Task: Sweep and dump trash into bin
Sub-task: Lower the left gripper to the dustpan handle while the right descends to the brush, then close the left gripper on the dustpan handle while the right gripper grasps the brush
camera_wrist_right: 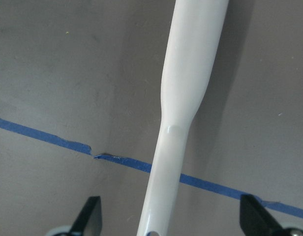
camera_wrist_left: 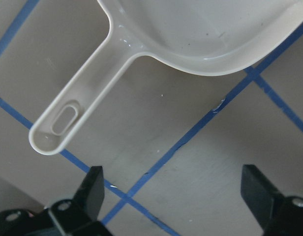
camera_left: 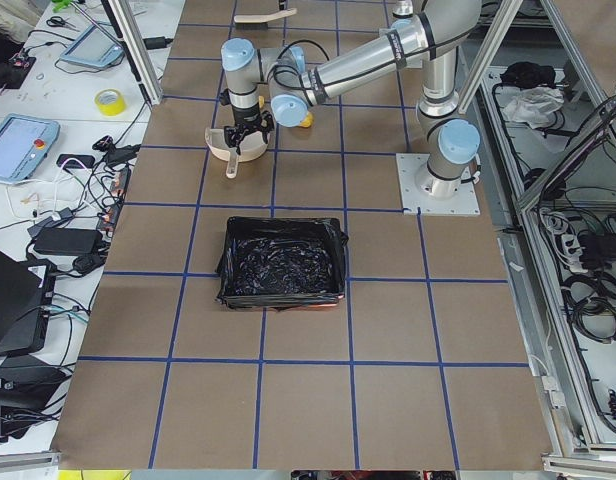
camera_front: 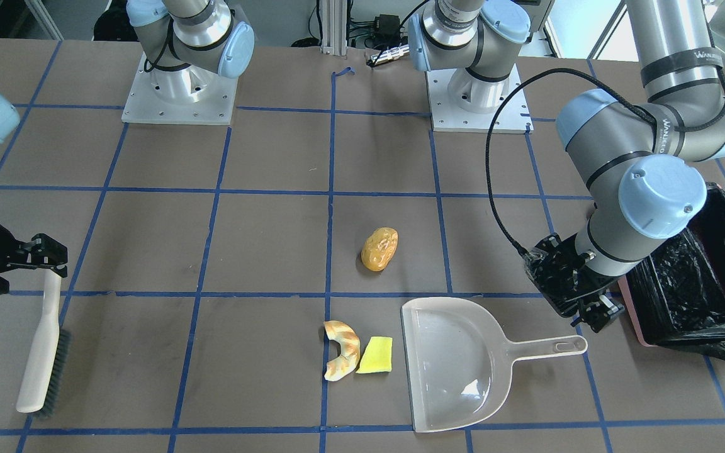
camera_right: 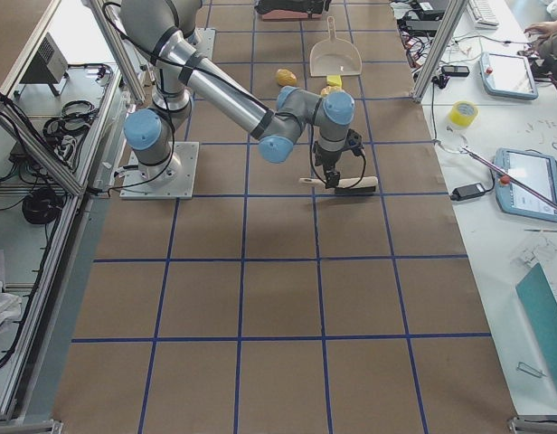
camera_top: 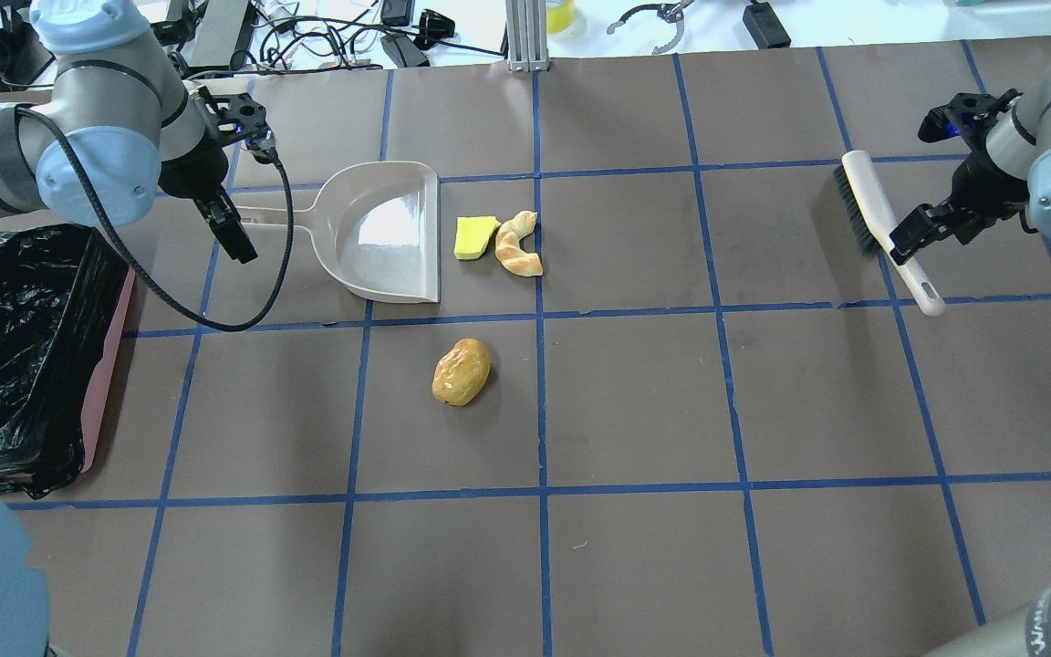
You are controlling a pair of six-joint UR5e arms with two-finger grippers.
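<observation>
1. Bin (camera_top: 110, 365), lined in black, stands at the left end of the worktop (camera_top: 635, 392), well apart from the trash. It is not needed until the pan is loaded.
2. Dustpan (camera_top: 389, 233) lies flat, its mouth facing the two nearest pieces and its handle pointing toward the bin.
3. Brush (camera_top: 863, 196) lies at the right end, well apart from the trash.
4. Left gripper (camera_wrist_left: 173, 182) hangs near the dustpan's handle end with its fingers spread wide, holding nothing; the handle is not between them. It should centre over the handle before closing, and grip mid-handle so the pan stays level.
5. Right gripper (camera_wrist_right: 171, 211) straddles the brush handle, fingers wide apart and not clamped. Grasping the brush seems to be the step in hand. A square descent and a firm grip should keep the brush from twisting.
6. Oval (camera_top: 462, 371) lies alone, nearer the robot than the pan.
7. Crescent (camera_top: 518, 245) and wedge (camera_top: 474, 237) lie together, seemingly touching, with the wedge just beside the pan's lip. Short strokes would suit these.
</observation>
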